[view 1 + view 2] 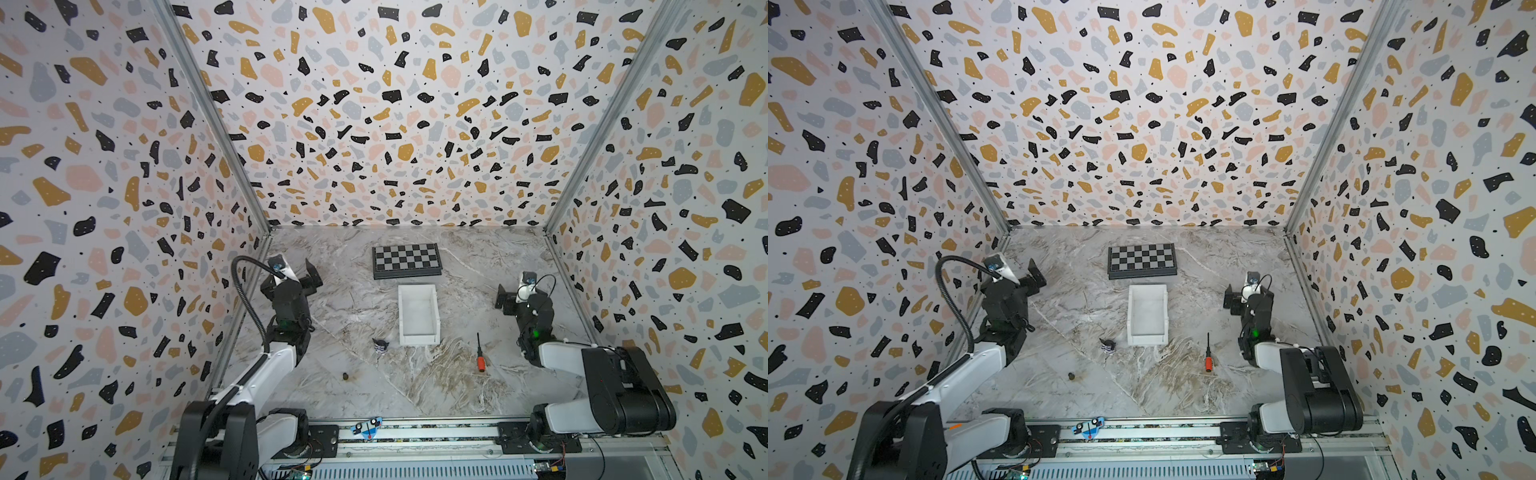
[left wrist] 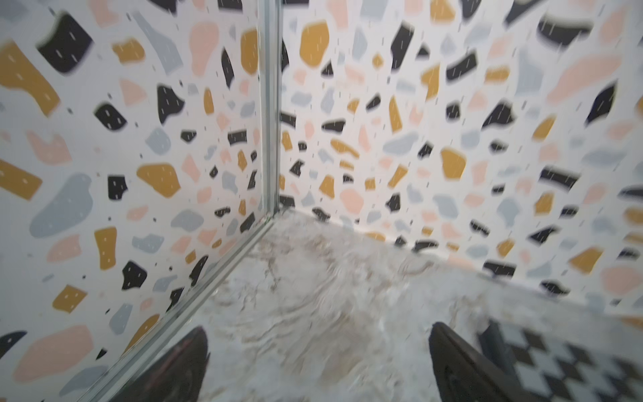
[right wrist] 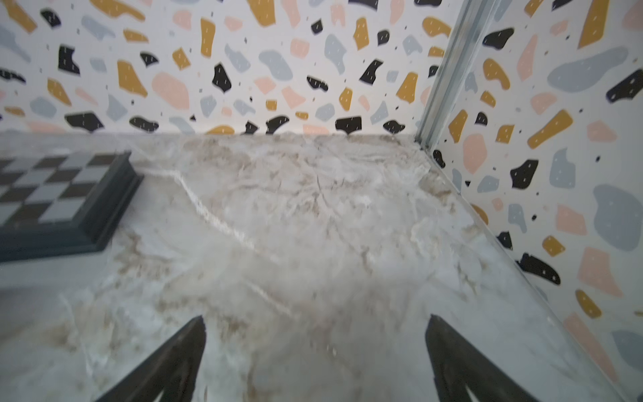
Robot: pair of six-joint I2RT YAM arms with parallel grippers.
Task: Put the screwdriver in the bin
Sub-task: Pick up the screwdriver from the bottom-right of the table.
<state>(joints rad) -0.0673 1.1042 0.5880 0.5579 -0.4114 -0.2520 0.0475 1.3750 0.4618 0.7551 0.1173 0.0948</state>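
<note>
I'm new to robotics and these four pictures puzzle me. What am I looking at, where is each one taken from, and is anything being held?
A left arm and a right arm stand at the near edge of a marble table, inside patterned walls. Two pictures look down from overhead and show nearly the same view. The other two come from cameras on the wrists, looking past the left hand and the right hand. Both are open and hold nothing. On the table are a white bin, an orange-handled screwdriver beside it toward the right arm, a chessboard beyond the bin, a small striped object and a tiny dark lump.
</note>
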